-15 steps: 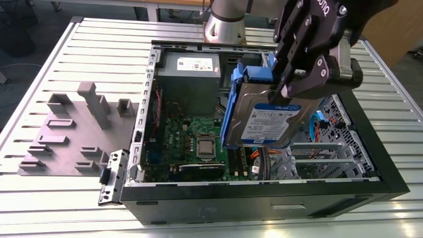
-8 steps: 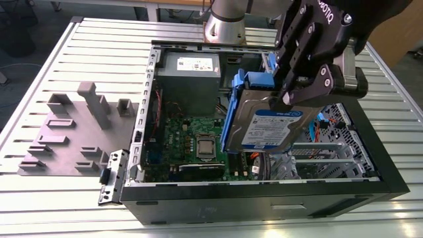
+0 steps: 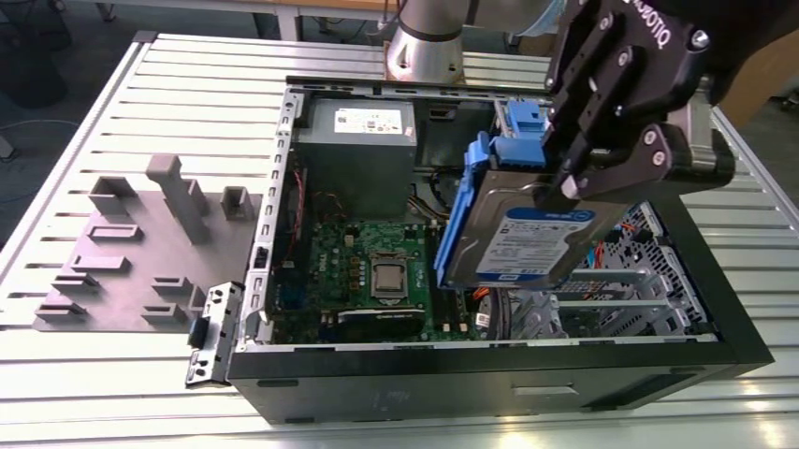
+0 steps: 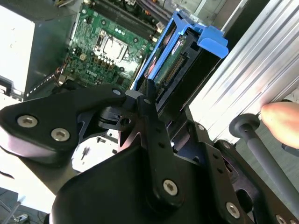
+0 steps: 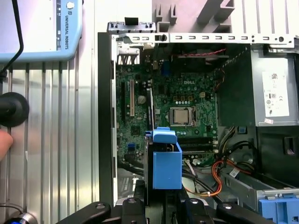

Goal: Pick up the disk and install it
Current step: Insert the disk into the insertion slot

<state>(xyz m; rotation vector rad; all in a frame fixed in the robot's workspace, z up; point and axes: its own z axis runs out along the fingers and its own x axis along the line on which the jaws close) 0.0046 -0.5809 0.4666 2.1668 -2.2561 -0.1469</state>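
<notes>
Jaws clenched on the disk point(image 3: 530, 238), held tilted above the open computer case point(image 3: 500, 374) — risk: its blue rail point(image 3: 465, 206) snagging cables point(image 5: 216, 182) or striking the motherboard point(image 3: 374, 271) if misaligned.

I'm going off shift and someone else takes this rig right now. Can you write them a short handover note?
Hand: shut on the disk, gripping it at its upper end.
Disk: raised and tilted, hanging over the open computer case, near the green circuit board.
Done: pickup.
Left: the disk is not yet seated in the case.
</notes>
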